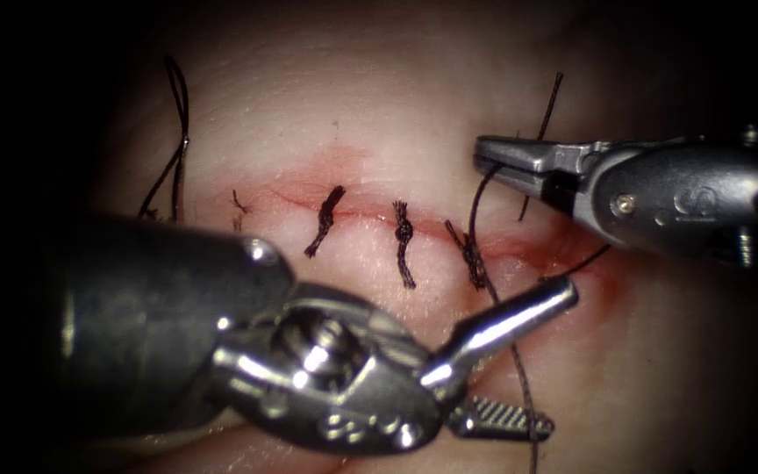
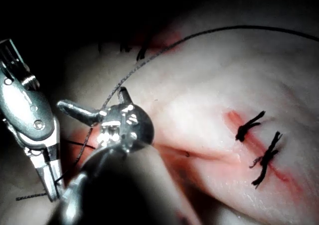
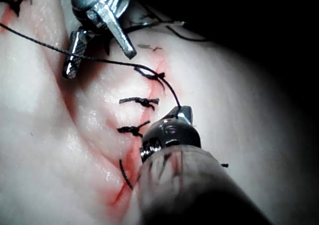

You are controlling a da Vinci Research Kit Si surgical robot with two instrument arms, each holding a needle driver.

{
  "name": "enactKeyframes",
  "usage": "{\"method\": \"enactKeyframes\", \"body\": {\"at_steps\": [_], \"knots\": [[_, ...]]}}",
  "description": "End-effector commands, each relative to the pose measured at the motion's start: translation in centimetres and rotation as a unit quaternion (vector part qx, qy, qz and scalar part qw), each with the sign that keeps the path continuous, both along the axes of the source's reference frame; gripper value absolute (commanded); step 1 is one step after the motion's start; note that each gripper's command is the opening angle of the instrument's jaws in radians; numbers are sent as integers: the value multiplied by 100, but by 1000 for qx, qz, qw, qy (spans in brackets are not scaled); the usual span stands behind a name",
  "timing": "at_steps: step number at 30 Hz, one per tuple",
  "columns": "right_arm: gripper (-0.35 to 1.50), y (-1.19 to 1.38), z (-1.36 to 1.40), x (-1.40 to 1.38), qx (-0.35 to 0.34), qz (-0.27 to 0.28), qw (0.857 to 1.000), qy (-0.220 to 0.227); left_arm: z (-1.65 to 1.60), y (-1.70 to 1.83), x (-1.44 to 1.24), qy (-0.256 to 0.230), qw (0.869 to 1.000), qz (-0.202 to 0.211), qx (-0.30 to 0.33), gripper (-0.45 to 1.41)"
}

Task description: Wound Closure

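Thread [image 1: 475,219] is the landmark. Left pincer [image 1: 519,360] is held up off the tissue [image 1: 379,114], thread between its jaws, spread wide, holding nothing. Thread rises from the rightmost stitch [image 1: 471,254] on the cut [image 1: 361,211] — into the right pincer [image 1: 493,162], closed on it, nearer. Needle: cannot tell.

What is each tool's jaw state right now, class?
Left tool: open, holding nothing; thread runs between its jaws.
Right tool: shut on the thread, above the cut.
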State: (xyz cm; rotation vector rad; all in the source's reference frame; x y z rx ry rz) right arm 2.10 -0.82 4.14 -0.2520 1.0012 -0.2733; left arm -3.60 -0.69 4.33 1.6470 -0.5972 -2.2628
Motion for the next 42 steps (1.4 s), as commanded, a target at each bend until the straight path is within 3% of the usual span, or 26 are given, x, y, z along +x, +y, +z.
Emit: {"method": "enactKeyframes", "body": {"at_steps": [1,3,4,11,16,18,20,23,28,32,34,35,36,37,42], "knots": [[-35,4,5,7,-1,-1,1000,0,4,1,-5,-2,1000,1,-1,49],[-35,5,7,6,-1,0,1000,-1,2,-1,-6,-5,1000,4,-1,-25],[-35,5,8,6,1,1,1000,-1,2,-2,-7,-6,1000,5,-1,-45],[-35,2,10,5,9,5,1000,0,1,-7,-11,0,1000,15,-18,-45],[-35,-4,0,-2,26,7,1000,6,0,6,22,12,1000,10,-14,-45],[62,-5,-8,-9,60,20,998,10,-2,11,42,26,1000,1,-12,-45],[125,-5,-18,-18,95,39,995,19,-4,10,58,36,999,-2,-17,-45],[141,-3,-34,-34,118,54,991,34,-8,4,78,48,999,-5,-24,-45],[148,-3,-58,-61,143,42,988,42,-14,-5,95,70,997,-16,-32,-45],[138,5,-74,-80,155,30,986,49,-20,-13,93,84,995,-3,-51,-45],[109,14,-78,-87,161,21,985,60,-23,-19,89,93,994,6,-60,-45],[86,18,-78,-88,166,16,984,69,-25,-21,87,94,993,10,-65,-45],[22,23,-78,-88,170,7,982,82,-26,-24,85,98,993,14,-67,-45],[-28,26,-76,-87,172,-3,982,82,-29,-27,83,101,992,18,-72,-45],[-35,47,-46,-69,166,-21,982,83,-35,-36,80,109,989,32,-95,-45]]}}
